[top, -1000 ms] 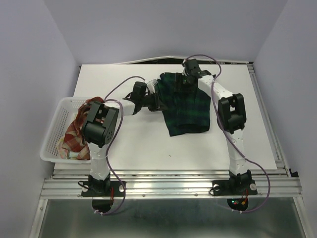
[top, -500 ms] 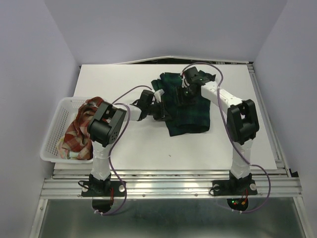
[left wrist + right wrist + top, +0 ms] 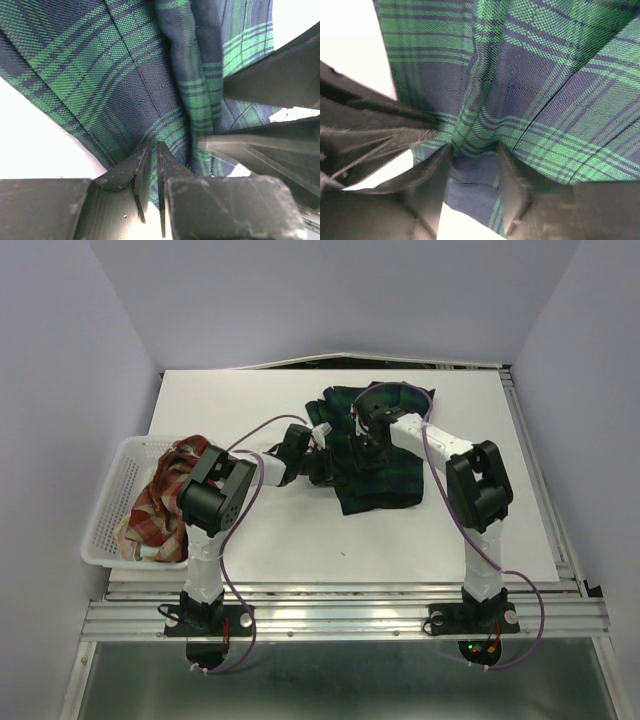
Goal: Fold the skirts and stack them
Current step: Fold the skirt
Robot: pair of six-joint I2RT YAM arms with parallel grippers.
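Note:
The dark green-navy plaid skirt (image 3: pixel 385 465) lies on the white table (image 3: pixel 250 540) at the centre; it fills the left wrist view (image 3: pixel 125 75) and the right wrist view (image 3: pixel 545 75). My left gripper (image 3: pixel 328 466) is at the skirt's left edge, shut just over it (image 3: pixel 152 160). My right gripper (image 3: pixel 362 446) is close beside it, its fingers closing on a bunched navy fold (image 3: pixel 472 165). The red-and-cream plaid skirt (image 3: pixel 160 502) lies crumpled in the basket. The pastel skirt is mostly hidden under it.
A white mesh basket (image 3: pixel 108 502) stands at the table's left edge. The right gripper's dark fingers (image 3: pixel 260 145) show at the right of the left wrist view. Purple cables loop above both arms. The table's near edge meets a metal rail (image 3: pixel 340 615).
My right gripper has moved from the skirt's far edge toward the near left, ending close to my left gripper. The left gripper has shifted slightly toward the near side along the skirt's left edge.

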